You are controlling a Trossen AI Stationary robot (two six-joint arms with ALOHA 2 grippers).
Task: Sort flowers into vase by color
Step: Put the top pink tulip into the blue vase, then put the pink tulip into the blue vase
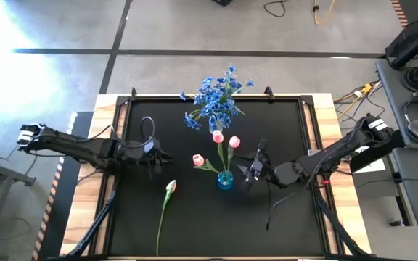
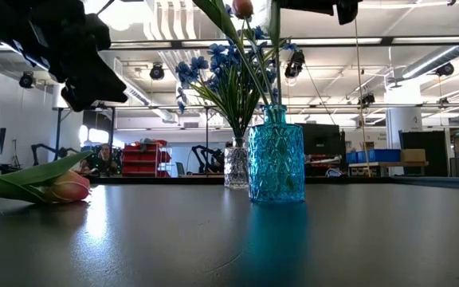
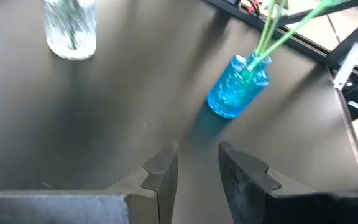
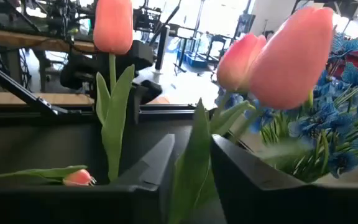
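Observation:
A blue glass vase [image 1: 225, 180] [image 2: 276, 155] stands at the table's middle with three pink tulips [image 1: 218, 136] in it. Behind it, a clear vase [image 2: 236, 166] [image 3: 71, 28] holds the blue blossom sprays [image 1: 215, 101]. One more tulip [image 1: 170, 187] [image 2: 66, 187] lies flat on the table, left and near of the blue vase. My right gripper [image 1: 247, 172] [image 4: 192, 146] is just right of the blue vase, slightly open around a tulip's leaf. My left gripper [image 1: 160, 156] [image 3: 197, 155] hangs above the table left of the vases, slightly open and holding nothing. My right gripper has a broad green tulip leaf [image 4: 194, 168] between its two fingers, and the leaf fills the gap. The fingers come level from the table's right. The tulip stands upright with its stem in the blue vase. How far back the leaf reaches does not show.
The black mat [image 1: 289, 138] has a raised frame around it, with wooden table edges left and right. Bare mat lies near the front right. The lying tulip's stem [image 1: 160, 232] runs toward the near edge. Cables and desks lie beyond the table.

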